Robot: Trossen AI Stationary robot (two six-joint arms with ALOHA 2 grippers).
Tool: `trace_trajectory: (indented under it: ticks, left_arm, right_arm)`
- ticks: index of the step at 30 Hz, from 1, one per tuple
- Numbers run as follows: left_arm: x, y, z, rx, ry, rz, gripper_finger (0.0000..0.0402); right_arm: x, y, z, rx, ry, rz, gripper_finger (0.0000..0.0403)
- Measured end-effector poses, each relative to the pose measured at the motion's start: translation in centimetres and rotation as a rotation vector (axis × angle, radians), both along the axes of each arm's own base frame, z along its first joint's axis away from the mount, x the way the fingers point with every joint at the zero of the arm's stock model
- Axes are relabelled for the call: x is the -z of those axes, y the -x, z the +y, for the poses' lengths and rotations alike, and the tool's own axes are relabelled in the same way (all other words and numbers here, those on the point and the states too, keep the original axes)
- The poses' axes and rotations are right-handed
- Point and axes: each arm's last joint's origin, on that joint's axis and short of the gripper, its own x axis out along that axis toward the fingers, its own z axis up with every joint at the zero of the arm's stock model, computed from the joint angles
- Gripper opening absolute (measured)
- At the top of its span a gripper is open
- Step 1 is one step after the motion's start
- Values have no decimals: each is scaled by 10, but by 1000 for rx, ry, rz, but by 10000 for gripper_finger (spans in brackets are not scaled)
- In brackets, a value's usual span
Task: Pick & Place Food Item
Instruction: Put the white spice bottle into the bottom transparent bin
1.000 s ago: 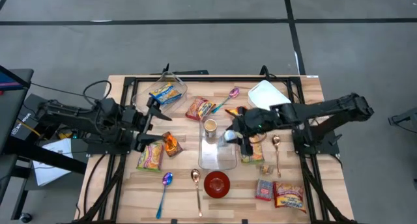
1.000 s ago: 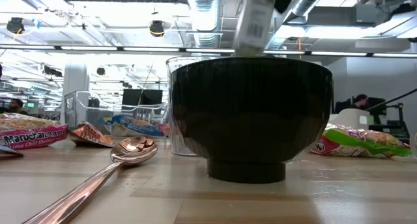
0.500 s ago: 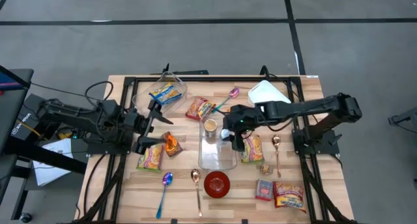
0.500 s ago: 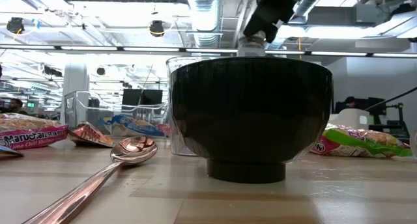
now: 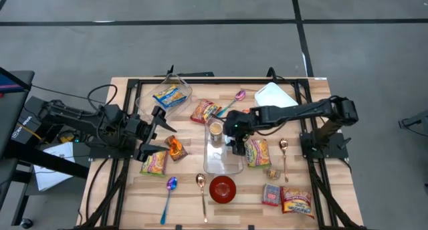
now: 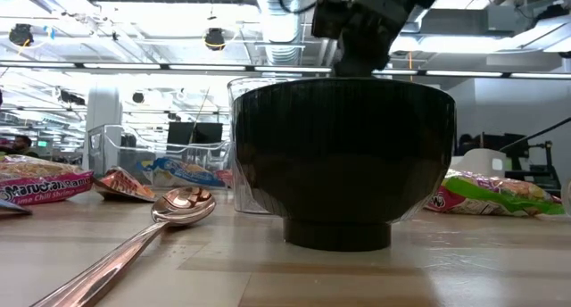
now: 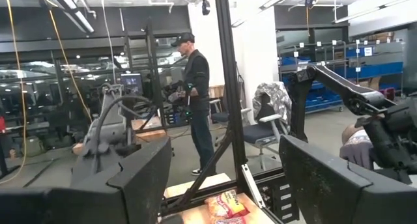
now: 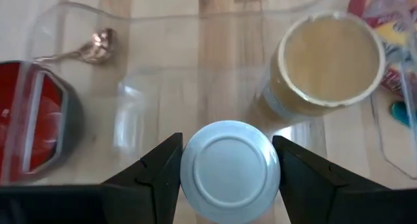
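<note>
Over the clear tray (image 5: 223,160) mid-desk, the right hand (image 8: 229,160) grips a white-lidded cup (image 8: 229,170) between its fingers, just beside a tan-lidded cup (image 5: 215,130) standing in the tray. A red bowl (image 5: 223,188) sits near the tray's end, noodle packets (image 5: 257,152) alongside. The left hand (image 5: 155,132) hovers spread wide by an orange packet (image 5: 176,148).

A wooden table (image 5: 134,190) carries a clear tray (image 5: 224,162), a red bowl (image 5: 223,188), three spoons near it, snack packets (image 5: 154,162) on both sides, a clear tub (image 5: 170,94) and a white plate (image 5: 274,95).
</note>
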Motion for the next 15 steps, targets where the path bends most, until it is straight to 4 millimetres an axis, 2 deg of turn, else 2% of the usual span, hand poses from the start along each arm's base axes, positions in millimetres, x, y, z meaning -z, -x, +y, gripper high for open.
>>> trace_trajectory:
  ticks: [7, 15]
  left_arm:
    - [0, 0, 0, -3, 1, 1, 280]
    - [0, 0, 0, -2, 0, 1, 280]
  right_arm:
    - [3, -3, -13, 18, 8, -10, 199]
    - [8, -2, -17, 3, 4, -14, 199]
